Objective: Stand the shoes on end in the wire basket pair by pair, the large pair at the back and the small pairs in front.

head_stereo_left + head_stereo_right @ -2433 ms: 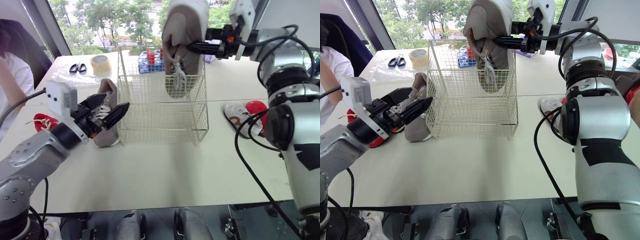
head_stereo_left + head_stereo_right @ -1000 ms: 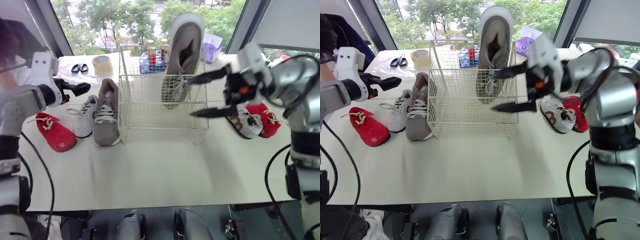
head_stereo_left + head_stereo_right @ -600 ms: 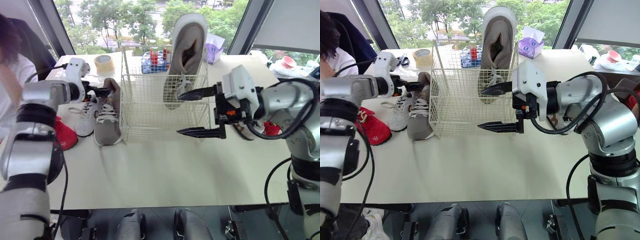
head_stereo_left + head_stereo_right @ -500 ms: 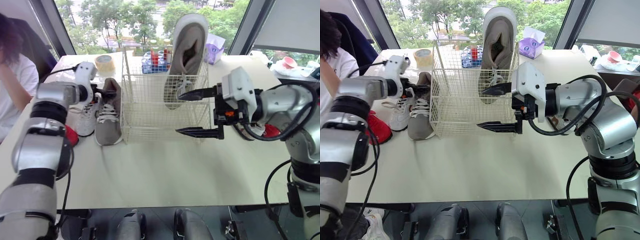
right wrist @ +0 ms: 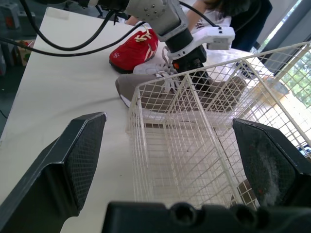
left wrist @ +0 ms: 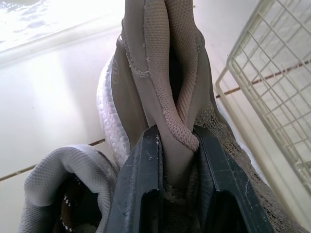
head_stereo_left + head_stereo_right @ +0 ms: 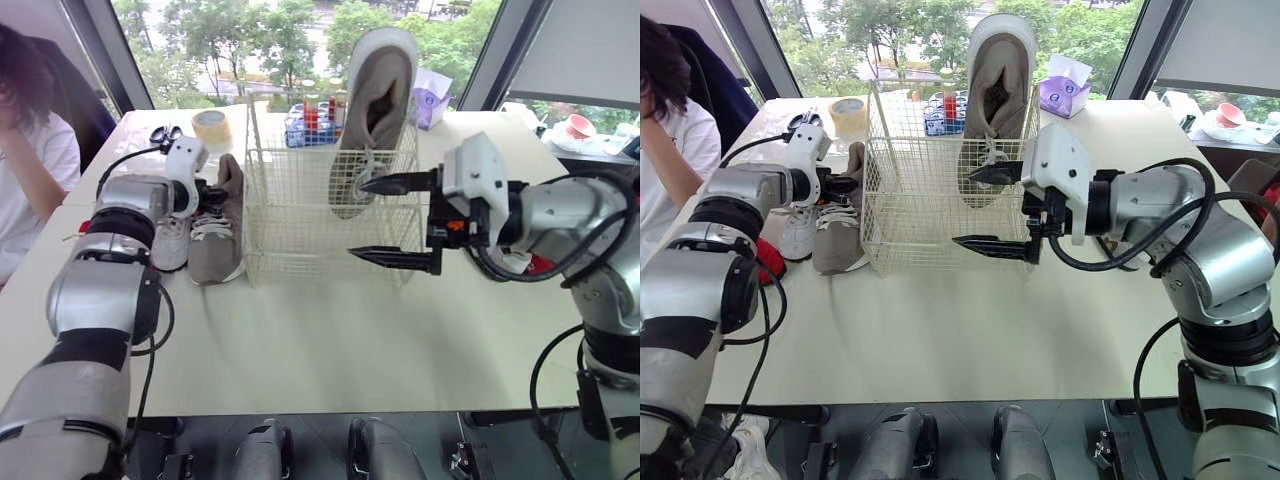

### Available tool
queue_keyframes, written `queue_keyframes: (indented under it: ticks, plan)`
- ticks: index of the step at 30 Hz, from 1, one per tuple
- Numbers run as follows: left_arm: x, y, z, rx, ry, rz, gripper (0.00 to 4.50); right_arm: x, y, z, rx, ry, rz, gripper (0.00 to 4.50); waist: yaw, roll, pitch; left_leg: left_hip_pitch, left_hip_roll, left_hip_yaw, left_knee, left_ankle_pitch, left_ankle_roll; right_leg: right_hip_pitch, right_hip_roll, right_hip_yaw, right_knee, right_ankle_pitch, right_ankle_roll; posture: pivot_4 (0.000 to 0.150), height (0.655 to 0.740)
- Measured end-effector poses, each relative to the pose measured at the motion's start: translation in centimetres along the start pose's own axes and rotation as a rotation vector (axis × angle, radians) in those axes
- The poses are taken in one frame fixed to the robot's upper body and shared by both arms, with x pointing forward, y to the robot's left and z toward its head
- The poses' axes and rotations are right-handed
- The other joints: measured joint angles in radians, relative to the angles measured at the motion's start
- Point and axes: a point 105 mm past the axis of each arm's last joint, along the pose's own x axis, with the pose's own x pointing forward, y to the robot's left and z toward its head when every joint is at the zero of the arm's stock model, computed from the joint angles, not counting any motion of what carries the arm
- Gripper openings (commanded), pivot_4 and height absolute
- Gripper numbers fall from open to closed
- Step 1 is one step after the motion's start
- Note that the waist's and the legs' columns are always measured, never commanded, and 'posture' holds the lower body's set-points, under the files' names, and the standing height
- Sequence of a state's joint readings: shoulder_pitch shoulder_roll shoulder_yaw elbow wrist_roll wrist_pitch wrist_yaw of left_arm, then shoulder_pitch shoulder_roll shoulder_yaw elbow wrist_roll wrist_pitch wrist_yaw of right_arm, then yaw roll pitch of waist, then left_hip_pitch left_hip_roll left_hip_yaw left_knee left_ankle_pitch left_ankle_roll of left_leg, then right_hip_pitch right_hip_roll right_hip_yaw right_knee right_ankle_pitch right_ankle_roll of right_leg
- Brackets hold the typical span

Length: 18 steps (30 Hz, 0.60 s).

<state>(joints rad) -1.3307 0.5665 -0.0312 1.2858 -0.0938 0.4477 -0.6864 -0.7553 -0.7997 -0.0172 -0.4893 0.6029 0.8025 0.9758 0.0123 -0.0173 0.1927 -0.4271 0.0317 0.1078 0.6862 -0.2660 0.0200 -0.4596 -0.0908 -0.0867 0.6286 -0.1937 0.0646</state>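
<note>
**Inspector:** Head view?
**Assistant:** Wire basket [image 7: 330, 215] at centre frame. One grey shoe [image 7: 378, 100] stands on end at its right side, heel up. Its mate [image 7: 215, 240] lies flat left of the basket, beside a white shoe [image 7: 170, 245]. Left claw [image 7: 215, 190] at the front of the mate's ankle opening. Right claw [image 7: 357, 218] before the basket front, gaping wide, empty.
**Inspector:** Left wrist?
**Assistant:** Fingers [image 6: 141, 184] pinched tight on the front of the mate's collar.
**Inspector:** Right wrist?
**Assistant:** Fingers [image 5: 82, 150] far apart, nothing between. Basket beyond, red shoe [image 5: 135, 47] past it.
</note>
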Motion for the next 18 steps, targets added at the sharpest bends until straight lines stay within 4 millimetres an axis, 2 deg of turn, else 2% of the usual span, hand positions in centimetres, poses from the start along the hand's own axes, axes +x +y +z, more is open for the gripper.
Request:
queue_keyframes:
  ticks: [3, 5, 7, 10, 12, 15, 18]
  plan:
    - [-0.5, 0.4, 1.0, -0.036, -0.039, 0.010, 0.25, -0.1, -0.1, 0.0, 0.000, 0.002, -0.007, 4.50, -0.001, -0.003, 0.002, -0.001, 0.000, 0.000, 0.000, 0.000, 0.000, -0.001, 0.000, 0.000, 0.000, 0.000, 0.000, 0.150, 0.7400]
    - [-1.4, 0.8, 2.6, -0.074, -0.093, 0.013, 0.25, -0.2, -0.1, 0.0, 0.002, 0.003, -0.007, 4.50, -0.002, -0.006, 0.003, -0.002, 0.000, 0.000, 0.000, 0.000, 0.000, -0.001, 0.000, 0.000, 0.000, 0.000, 0.000, 0.150, 0.7400]
    - [-3.2, 1.6, 5.5, -0.112, -0.190, 0.022, 0.25, -0.3, -0.3, -0.2, 0.008, 0.011, -0.014, 4.50, -0.003, -0.007, 0.004, -0.003, 0.000, 0.000, 0.000, 0.000, 0.000, -0.002, 0.000, 0.000, 0.000, 0.000, 0.000, 0.150, 0.7400]
    - [-7.0, 2.6, 10.3, -0.121, -0.364, 0.036, 0.25, -0.6, -0.9, -0.4, 0.025, 0.017, -0.033, 4.50, -0.007, -0.007, 0.004, -0.003, 0.000, 0.000, 0.000, 0.000, 0.000, -0.002, 0.000, 0.000, 0.000, 0.000, 0.000, 0.150, 0.7400]
    - [-9.1, 2.9, 12.4, -0.105, -0.457, 0.049, 0.25, -0.8, -1.2, -0.4, 0.035, 0.013, -0.041, 4.50, -0.007, -0.007, 0.004, -0.003, 0.000, 0.000, 0.000, 0.000, 0.000, -0.002, 0.000, 0.000, 0.000, 0.000, 0.001, 0.150, 0.7400]
    - [-11.0, 2.9, 14.7, -0.071, -0.576, 0.086, 0.25, -1.2, -1.8, -0.1, 0.046, -0.007, -0.057, 4.50, -0.003, -0.007, 0.004, -0.003, 0.000, 0.000, 0.000, 0.000, 0.000, -0.002, 0.000, 0.000, 0.000, 0.000, 0.000, 0.150, 0.7400]
    - [-13.2, 2.0, 18.6, 0.022, -0.801, 0.161, 0.25, -2.4, -3.2, 0.7, 0.049, -0.027, -0.122, 4.50, 0.007, -0.007, 0.004, -0.004, 0.000, 0.000, 0.001, 0.000, 0.000, -0.001, -0.002, -0.001, -0.001, 0.000, 0.000, 0.150, 0.7400]
